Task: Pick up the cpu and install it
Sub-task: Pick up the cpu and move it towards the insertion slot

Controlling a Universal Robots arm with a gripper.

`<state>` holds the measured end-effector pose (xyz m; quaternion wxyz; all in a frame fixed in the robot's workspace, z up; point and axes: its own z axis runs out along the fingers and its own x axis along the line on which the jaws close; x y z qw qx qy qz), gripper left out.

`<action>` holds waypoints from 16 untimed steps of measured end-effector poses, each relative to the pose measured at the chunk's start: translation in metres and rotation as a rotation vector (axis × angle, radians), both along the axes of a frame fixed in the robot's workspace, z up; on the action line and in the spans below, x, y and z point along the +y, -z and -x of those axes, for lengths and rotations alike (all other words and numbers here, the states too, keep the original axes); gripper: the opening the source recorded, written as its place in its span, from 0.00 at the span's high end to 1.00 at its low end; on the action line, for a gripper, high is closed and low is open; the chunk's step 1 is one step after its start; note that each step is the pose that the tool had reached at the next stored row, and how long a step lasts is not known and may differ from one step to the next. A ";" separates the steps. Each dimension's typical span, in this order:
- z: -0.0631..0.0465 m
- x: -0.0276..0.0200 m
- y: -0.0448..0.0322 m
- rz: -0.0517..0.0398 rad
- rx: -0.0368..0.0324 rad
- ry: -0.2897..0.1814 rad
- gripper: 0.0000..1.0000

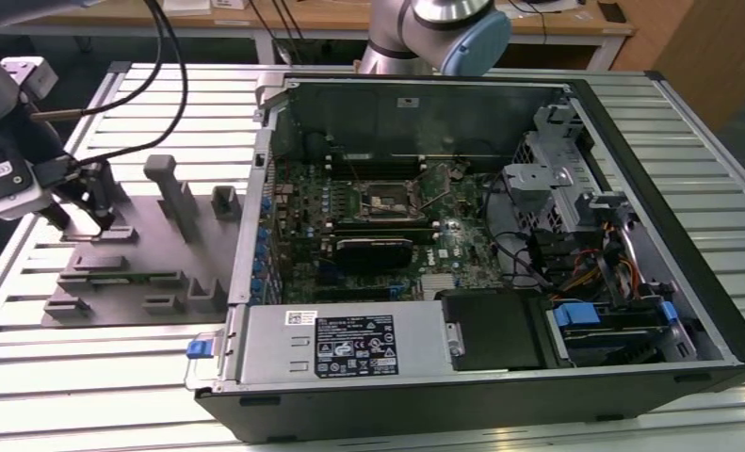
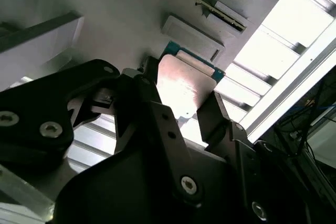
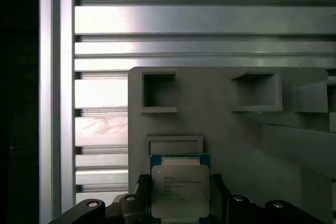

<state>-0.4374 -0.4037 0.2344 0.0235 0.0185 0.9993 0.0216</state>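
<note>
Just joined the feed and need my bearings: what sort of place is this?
Probably a robotics lab or assembly test bench: an open computer case lies on a slatted metal table, beside a grey parts holder, with a robot arm behind.

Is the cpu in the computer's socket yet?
No: in the first wrist view the cpu is at the grey holder plate on the slatted table, not in a socket.

There is one cpu [image 3: 180,190], one gripper [image 1: 83,229], and one open computer case [image 1: 673,151] holding one black socket [image 1: 385,200] and one power supply [image 1: 347,344]. One grey fixture plate [image 1: 134,292] lies on one slatted surface [image 1: 96,377], and the first wrist view shows two square recesses [image 3: 159,92] in the plate.
</note>
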 end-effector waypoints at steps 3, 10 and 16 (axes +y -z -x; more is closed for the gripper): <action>0.000 0.0000 -0.0067 0.0001 -0.0009 0.000 0.46; 0.000 0.0000 -0.0212 0.0001 -0.0033 0.000 0.46; 0.000 0.0001 -0.0347 0.0001 -0.0060 0.000 0.46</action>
